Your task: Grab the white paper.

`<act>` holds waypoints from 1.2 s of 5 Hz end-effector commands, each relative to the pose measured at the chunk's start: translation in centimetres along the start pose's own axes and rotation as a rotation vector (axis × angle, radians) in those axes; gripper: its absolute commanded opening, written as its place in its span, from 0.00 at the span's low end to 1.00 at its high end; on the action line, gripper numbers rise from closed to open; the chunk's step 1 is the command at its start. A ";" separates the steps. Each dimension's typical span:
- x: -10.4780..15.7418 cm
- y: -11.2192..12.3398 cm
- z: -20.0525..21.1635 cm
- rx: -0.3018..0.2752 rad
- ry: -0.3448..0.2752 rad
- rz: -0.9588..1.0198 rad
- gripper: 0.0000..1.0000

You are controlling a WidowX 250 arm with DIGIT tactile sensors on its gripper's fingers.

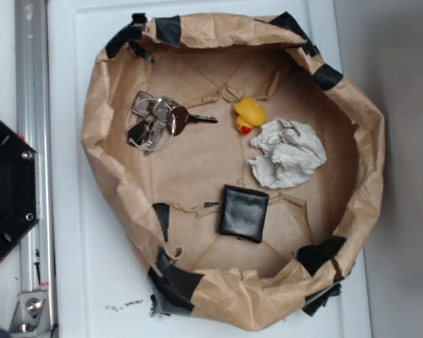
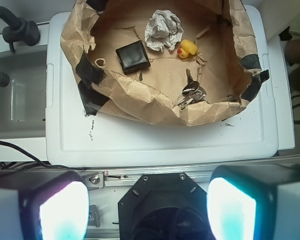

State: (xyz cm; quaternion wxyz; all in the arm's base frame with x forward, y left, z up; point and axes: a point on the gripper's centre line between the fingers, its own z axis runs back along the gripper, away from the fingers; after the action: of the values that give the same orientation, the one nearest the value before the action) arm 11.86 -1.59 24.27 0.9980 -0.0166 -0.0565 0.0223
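Observation:
The white paper [image 1: 288, 153] is a crumpled wad lying inside the big brown paper nest [image 1: 99, 127], right of centre, touching the yellow rubber duck [image 1: 249, 114]. In the wrist view the white paper [image 2: 163, 30] sits at the top, far from my gripper [image 2: 147, 210]. The gripper is open and empty, its two fingers [image 2: 64, 210] wide apart, hovering high over the black robot base [image 2: 162, 207]. The gripper does not show in the exterior view.
Inside the nest lie a black wallet [image 1: 244, 213] below the wad and a bunch of keys [image 1: 158, 121] at the left. The nest sits on a white lid [image 1: 74, 232]. A metal rail [image 1: 29, 105] and the black base [image 1: 3, 190] are at the left.

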 end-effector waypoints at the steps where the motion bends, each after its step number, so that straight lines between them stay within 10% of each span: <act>1: 0.0 0.0 0.0 0.000 0.000 0.000 1.00; 3: 7.6 -0.1 -4.4 0.069 -0.163 -0.125 1.00; 6: 17.4 1.5 -14.5 0.040 -0.167 -0.100 1.00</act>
State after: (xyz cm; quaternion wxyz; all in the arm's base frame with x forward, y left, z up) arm 29.91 -0.07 9.88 0.9936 0.0058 -0.1101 -0.0253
